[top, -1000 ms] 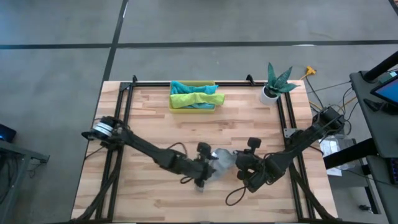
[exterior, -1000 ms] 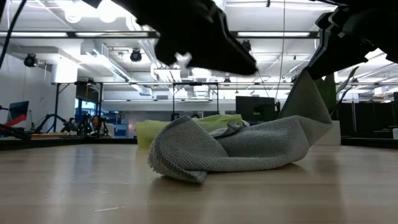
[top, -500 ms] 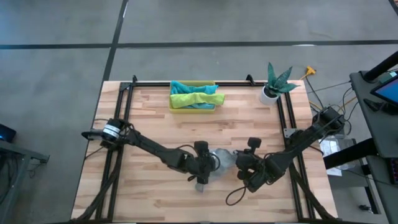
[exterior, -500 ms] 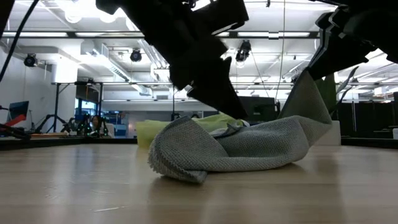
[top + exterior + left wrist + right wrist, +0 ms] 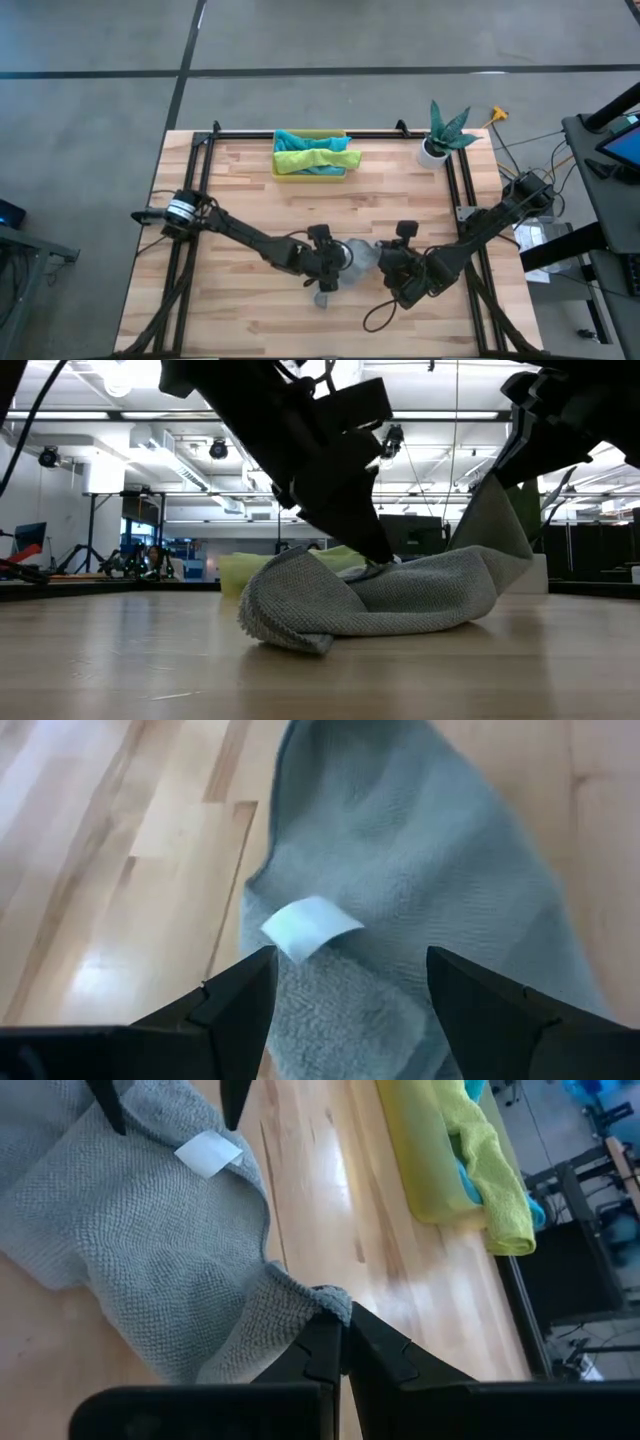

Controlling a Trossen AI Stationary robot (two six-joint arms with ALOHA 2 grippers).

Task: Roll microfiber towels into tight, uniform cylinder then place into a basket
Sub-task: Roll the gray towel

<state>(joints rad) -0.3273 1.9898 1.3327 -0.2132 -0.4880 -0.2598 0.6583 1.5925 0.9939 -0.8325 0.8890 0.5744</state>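
Observation:
The grey towel [image 5: 352, 258] lies crumpled on the wooden table between my two grippers, most of it resting on the tabletop [image 5: 400, 600]. A white label [image 5: 310, 927] shows on it. My left gripper [image 5: 350, 970] is open and slants down over the towel, one finger on each side of the label. My right gripper [image 5: 335, 1325] is shut on the towel's raised right end. The yellow basket [image 5: 276, 165] stands at the far edge and holds a teal towel [image 5: 300, 140] and a lime green towel [image 5: 312, 158]. My right gripper pinches a corner of the grey towel's edge [image 5: 325, 1298] between its two shut fingers, coming slanting down from the table's right. That end [image 5: 495, 500] is drawn up off the table below the fingers; the rest lies slack. Whether my left gripper touches the towel I cannot tell.
A white plant pot [image 5: 433, 151] with a green plant stands at the far right corner. Black frame rails [image 5: 200, 180] run along the table's left, far and right sides. Bare wood lies between the towel and the basket and toward the near edge.
My left gripper has sunk toward the grey towel, rolled about its own line and tipped from nearly level to slanting steeply down, staying open. The towel and my right gripper have kept still.

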